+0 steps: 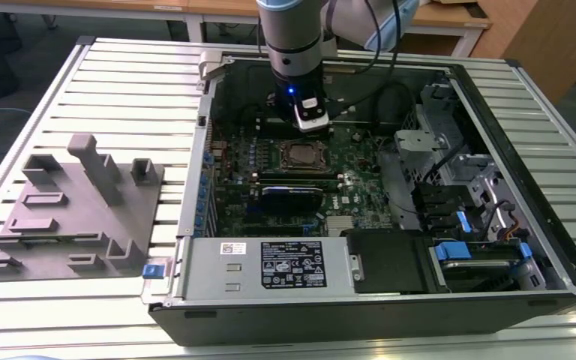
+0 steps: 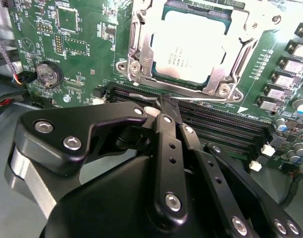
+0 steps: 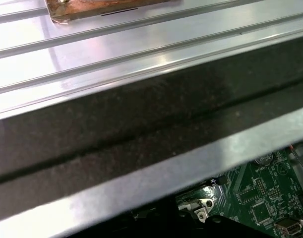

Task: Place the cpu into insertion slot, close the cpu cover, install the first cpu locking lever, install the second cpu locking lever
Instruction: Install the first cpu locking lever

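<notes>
Slatted aluminium table (image 1: 118, 82) carries an open black tower computer case (image 1: 368, 315), lying on its side. Moulded grey fixture tray (image 1: 78, 210) sits beside the case, on the exterior view's left. Green motherboard (image 2: 82, 54) lies exposed inside.

Black two-finger gripper (image 2: 164, 105) is inside the case, fingers drawn together, tips over the long black memory slots (image 2: 225, 129) just beside the square silver-rimmed insertion slot (image 2: 133, 66). Thin silver cpu cover (image 2: 141, 49) is down. The square silvery-grey cpu (image 2: 191, 47) is seated in the slot.
</notes>
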### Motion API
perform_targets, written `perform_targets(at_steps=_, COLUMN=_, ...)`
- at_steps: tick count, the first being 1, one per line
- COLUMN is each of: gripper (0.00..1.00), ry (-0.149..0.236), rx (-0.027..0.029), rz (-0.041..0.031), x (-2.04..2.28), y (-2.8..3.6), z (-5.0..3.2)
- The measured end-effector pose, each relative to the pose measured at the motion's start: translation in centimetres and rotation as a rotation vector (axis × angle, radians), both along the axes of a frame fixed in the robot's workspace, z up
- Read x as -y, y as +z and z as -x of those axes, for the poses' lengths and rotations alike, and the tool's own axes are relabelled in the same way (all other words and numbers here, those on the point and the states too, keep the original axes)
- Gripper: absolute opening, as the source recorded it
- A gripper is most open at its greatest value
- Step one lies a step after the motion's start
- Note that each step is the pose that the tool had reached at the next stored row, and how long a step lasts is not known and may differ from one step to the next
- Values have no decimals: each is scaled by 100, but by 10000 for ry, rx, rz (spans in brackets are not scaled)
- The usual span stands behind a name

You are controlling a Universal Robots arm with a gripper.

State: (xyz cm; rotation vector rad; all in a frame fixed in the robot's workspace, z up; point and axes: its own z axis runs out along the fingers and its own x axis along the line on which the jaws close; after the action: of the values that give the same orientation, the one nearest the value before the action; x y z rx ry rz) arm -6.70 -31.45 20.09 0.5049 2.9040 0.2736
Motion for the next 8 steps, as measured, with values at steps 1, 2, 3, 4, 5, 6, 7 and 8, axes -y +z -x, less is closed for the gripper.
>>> perform_targets(at_steps=1, gripper=11, ry=0, rx=1, rz=-1, x=0, y=0, z=0)
perform_targets(at_steps=2, gripper=11, ry=2, rx=1, rz=0, x=0, y=-1, z=-2)
perform_targets(at_steps=3, gripper=11, ry=3, rx=3, rz=-3, x=-1, y=-2, z=-9)
perform_targets(at_steps=4, gripper=11, ry=2, rx=3, rz=-3, x=-1, y=-3, z=-18)
perform_targets(at_steps=5, gripper=11, ry=1, rx=2, rz=0, x=-1, y=-4, z=-26)
perform_targets(at_steps=6, gripper=11, ry=1, rx=1, rz=4, x=0, y=-4, z=-30)
perform_targets(at_steps=7, gripper=11, ry=0, rx=1, rz=6, x=0, y=-4, z=-30)
perform_targets(at_steps=8, gripper=11, ry=0, rx=0, rz=9, x=0, y=-4, z=-30)
